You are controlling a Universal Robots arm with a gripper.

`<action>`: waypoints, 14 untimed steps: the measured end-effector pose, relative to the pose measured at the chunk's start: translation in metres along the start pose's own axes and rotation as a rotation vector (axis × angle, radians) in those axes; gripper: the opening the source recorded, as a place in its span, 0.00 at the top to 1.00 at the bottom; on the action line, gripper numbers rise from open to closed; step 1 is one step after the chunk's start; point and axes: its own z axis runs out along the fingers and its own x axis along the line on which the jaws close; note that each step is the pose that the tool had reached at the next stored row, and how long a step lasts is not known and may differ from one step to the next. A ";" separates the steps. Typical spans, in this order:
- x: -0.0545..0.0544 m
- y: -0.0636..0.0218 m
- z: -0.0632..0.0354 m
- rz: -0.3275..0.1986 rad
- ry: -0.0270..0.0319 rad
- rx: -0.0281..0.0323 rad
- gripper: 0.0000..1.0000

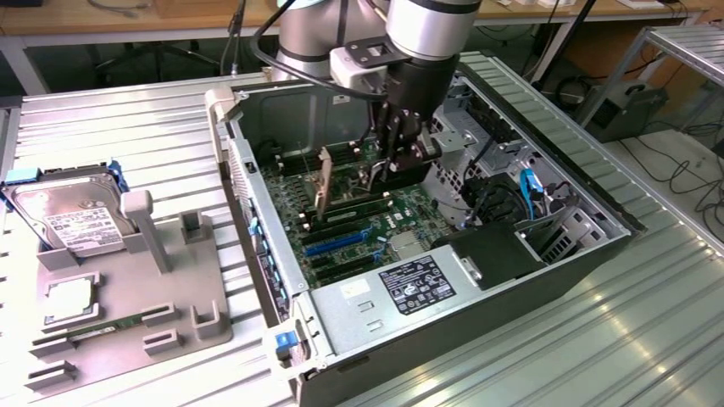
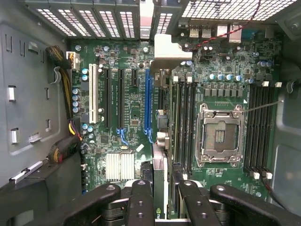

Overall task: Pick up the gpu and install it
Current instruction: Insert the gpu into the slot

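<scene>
gpu (image 2: 160, 155): I have it edge-on in frame centre, over the motherboard (image 2: 131, 117), not seated yet
gripper (image 2: 162, 195): fingers clamped on the card's upper edge
done: pickup
left: I judge the slot insertion
case (image 1: 543, 280): open, frame centre

I see a ribbed, silver sheet-metal desk (image 1: 125, 127) spanning most of the exterior view. Along the top edge runs a light wooden bench (image 1: 136, 19), dark cables hanging beneath it. At upper right, black cables (image 1: 679, 170) trail across a pale grey floor (image 1: 650, 157). Light glares at lower right.
</scene>
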 end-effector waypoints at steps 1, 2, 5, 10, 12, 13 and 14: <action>0.001 0.0000 0.0003 0.000 0.0000 0.0000 0.74; 0.002 0.0000 0.0005 0.000 0.0000 0.0000 0.74; 0.007 0.0002 0.0013 0.000 0.0001 0.0000 0.74; 0.011 0.0003 0.0026 0.000 0.0000 0.0000 0.74; 0.012 0.0003 0.0027 0.000 0.0000 0.0000 0.74; 0.012 0.0003 0.0028 0.000 0.0000 0.0000 0.74; 0.012 0.0003 0.0029 0.000 -0.0001 0.0001 0.74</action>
